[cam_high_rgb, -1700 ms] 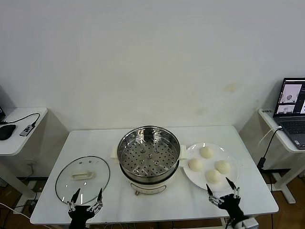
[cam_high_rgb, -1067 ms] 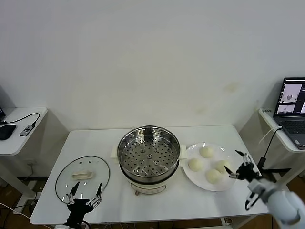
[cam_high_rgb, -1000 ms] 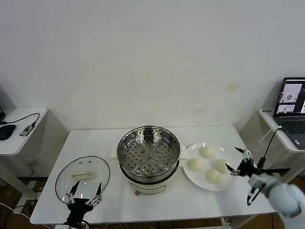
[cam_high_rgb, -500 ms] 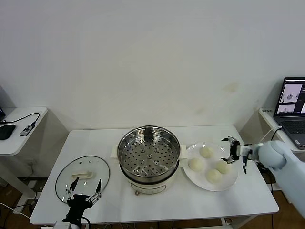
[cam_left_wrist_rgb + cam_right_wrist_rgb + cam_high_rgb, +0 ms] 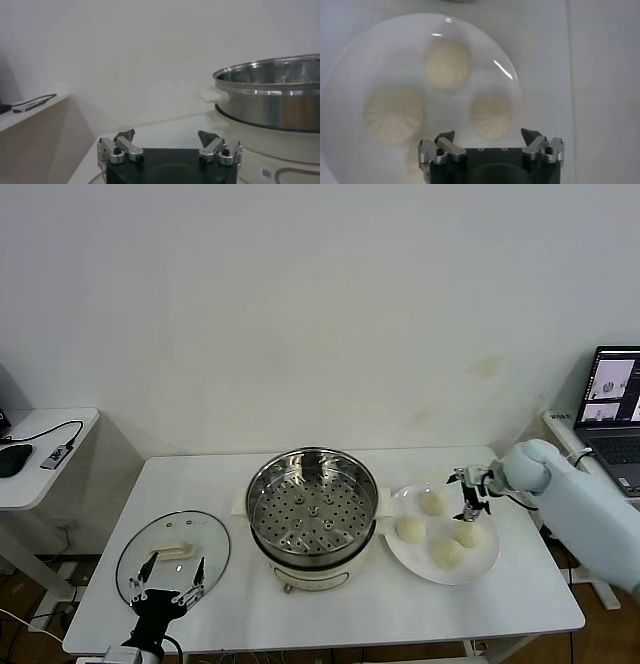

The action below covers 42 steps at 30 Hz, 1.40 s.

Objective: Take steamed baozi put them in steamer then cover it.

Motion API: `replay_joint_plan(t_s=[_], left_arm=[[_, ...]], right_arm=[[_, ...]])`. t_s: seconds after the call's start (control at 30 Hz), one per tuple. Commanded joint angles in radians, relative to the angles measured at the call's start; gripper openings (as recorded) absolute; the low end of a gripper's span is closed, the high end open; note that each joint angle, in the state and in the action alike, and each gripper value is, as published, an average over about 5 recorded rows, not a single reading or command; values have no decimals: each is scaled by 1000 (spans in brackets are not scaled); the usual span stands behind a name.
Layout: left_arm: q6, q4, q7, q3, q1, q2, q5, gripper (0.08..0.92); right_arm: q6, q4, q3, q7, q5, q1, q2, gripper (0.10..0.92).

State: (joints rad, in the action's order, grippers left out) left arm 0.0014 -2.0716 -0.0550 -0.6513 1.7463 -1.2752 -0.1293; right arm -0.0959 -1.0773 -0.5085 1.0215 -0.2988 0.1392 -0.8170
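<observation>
Four smooth, pleated cream dough baozi [image 5: 447,530] sit on a round white plate [image 5: 487,563] beside the shiny perforated steel steamer [image 5: 313,507]. Right gripper [image 5: 469,495] hangs over the plate, jaws wide, seemingly empty. Left gripper [image 5: 164,585] idles wide open near the glass lid [image 5: 173,553].

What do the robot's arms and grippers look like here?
The right arm is a smooth, rounded pale blue-white shell. The right gripper is small, black and silver, with dark pointed fingertips on silver links with black screws. The left gripper matches: black body, silver links, dark tips, with a thin black cable below.
</observation>
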Motion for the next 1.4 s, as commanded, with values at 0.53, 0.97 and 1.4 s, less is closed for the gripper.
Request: replay_joint_plan(t_s=[0.53, 0.97, 1.4], left_arm=[[-5, 18, 2, -9, -11, 2, -6, 823], [-11, 32, 2, -7, -17, -1, -5, 823], [-9, 29, 3, -14, -15, 2, -10, 823]], right_arm=[[-30, 270, -80, 8, -80, -82, -214, 822], [-57, 277, -78, 16, -92, -77, -221, 667], [-64, 208, -108, 28, -33, -102, -162, 454]])
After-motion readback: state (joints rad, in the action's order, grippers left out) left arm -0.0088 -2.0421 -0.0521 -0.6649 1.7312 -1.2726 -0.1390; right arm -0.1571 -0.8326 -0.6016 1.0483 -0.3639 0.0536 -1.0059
